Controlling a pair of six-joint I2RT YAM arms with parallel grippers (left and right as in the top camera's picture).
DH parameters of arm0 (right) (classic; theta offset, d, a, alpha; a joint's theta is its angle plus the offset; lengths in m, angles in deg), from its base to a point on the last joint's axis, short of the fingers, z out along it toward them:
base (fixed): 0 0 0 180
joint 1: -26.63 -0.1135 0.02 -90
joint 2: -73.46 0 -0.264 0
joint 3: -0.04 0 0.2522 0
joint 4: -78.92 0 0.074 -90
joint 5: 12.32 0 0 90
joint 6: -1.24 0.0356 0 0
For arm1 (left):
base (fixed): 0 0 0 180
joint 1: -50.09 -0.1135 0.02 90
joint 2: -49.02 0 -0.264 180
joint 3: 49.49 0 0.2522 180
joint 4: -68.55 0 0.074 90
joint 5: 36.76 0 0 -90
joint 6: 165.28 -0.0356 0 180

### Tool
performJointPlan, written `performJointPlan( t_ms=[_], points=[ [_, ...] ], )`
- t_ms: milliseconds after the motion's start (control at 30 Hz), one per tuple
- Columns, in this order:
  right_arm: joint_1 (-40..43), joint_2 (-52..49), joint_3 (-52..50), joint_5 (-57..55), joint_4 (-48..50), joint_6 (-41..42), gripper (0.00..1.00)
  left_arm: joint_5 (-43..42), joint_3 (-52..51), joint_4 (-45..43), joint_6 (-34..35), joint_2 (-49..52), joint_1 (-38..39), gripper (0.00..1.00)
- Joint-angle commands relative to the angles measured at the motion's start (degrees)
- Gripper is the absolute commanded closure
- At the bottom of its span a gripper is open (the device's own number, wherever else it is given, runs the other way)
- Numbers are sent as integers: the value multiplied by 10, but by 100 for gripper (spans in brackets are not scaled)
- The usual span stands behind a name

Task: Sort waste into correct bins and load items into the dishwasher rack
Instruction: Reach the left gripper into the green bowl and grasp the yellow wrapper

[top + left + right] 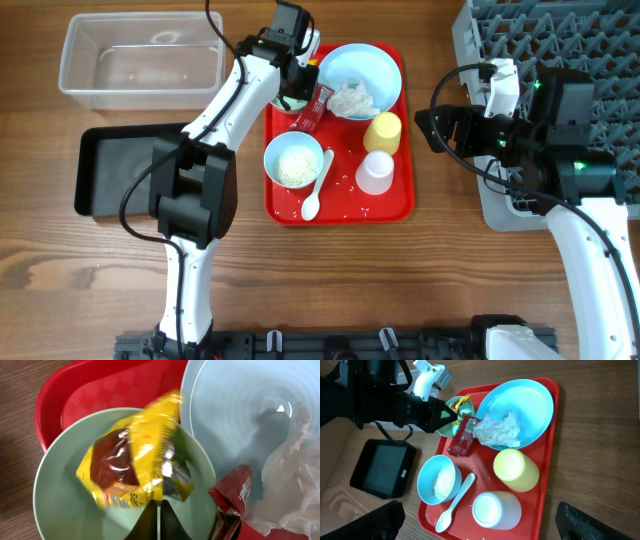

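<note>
My left gripper is shut, its tips pinching the lower edge of a yellow candy wrapper inside a pale bowl at the red tray's far-left corner. A red wrapper leans against the blue plate, which holds crumpled white tissue. A second blue bowl holds rice. A white spoon, a yellow cup and a white cup also lie on the tray. My right gripper is wide open and empty, to the right of the tray.
The red serving tray has loose rice grains on it. The clear tub stands at the back left, with the black tray in front of it. The grey dishwasher rack is at the back right, behind my right arm.
</note>
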State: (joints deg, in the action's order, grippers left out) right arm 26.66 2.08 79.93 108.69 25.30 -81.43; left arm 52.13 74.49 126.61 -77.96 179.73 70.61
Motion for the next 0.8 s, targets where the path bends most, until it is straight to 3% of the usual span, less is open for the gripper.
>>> performJointPlan(
  t_ms=[0, 367, 467, 567, 667, 767],
  points=[
    [-2, -5, 10, -7, -1, 3, 0, 6, 6, -2, 2, 1, -4, 96],
    [-2, -5, 10, -15, 0, 3, 0, 12, 6, 2, 32, -137, -5, 96],
    [-2, -5, 10, -15, -2, 3, 0, 13, 4, 5, 42, -110, -9, 55],
    [-2, -5, 10, -15, -5, 3, 0, 23, 4, 12, 81, -68, -14, 34],
    [-2, -5, 10, -15, -5, 3, 0, 23, 4, 20, 96, -38, -19, 27],
    [-2, -5, 10, -15, -5, 3, 0, 23, 4, 19, 96, -12, -20, 27]
  ],
)
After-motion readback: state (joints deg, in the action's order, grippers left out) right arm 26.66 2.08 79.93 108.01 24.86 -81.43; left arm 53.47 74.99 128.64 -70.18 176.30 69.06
